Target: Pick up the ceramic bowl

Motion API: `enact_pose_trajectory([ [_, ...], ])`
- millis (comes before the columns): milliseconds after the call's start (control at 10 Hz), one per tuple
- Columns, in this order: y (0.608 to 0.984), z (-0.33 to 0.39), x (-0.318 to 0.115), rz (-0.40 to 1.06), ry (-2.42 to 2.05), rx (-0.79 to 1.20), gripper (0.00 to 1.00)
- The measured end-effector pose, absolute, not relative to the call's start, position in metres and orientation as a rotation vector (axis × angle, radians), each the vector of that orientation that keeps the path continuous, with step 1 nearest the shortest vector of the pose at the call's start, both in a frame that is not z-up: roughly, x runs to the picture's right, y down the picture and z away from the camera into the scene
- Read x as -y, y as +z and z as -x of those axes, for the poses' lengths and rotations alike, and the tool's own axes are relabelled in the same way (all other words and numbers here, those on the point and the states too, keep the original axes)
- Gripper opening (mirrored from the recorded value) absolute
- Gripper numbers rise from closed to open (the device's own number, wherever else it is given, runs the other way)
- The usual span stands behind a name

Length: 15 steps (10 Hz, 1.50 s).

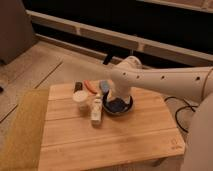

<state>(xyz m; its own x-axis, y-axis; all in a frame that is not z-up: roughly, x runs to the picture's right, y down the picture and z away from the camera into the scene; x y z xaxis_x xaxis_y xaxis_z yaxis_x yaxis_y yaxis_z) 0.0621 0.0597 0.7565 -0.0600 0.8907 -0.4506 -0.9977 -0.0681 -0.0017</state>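
Observation:
The ceramic bowl (116,106) is a shallow glossy black bowl on the wooden table (110,140), right of centre near the back. My white arm reaches in from the right, and its wrist bends down over the bowl. My gripper (121,100) is over the bowl's right side, well above its rim. The wrist hides the gripper's end and the bowl's far right part.
A small white round cup (81,97) stands left of the bowl. A white oblong item (96,111) lies between them. A dark small can (78,86), an orange item (90,86) and a blue item (104,86) sit behind. A yellow-green mat (22,130) lies at left.

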Motion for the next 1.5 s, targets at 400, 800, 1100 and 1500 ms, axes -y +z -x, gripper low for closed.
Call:
enact_pose_trajectory([
  [400,0.769,-0.09,-0.076,0.178,1.528,-0.435,0.65],
  [800,0.799,-0.11,-0.087,0.172,1.625,-0.496,0.65],
  [1100,0.825,-0.124,-0.087,0.277,1.777,-0.446,0.65],
  [1500,0.852,-0.145,-0.103,0.372,1.789,-0.489,0.65],
])
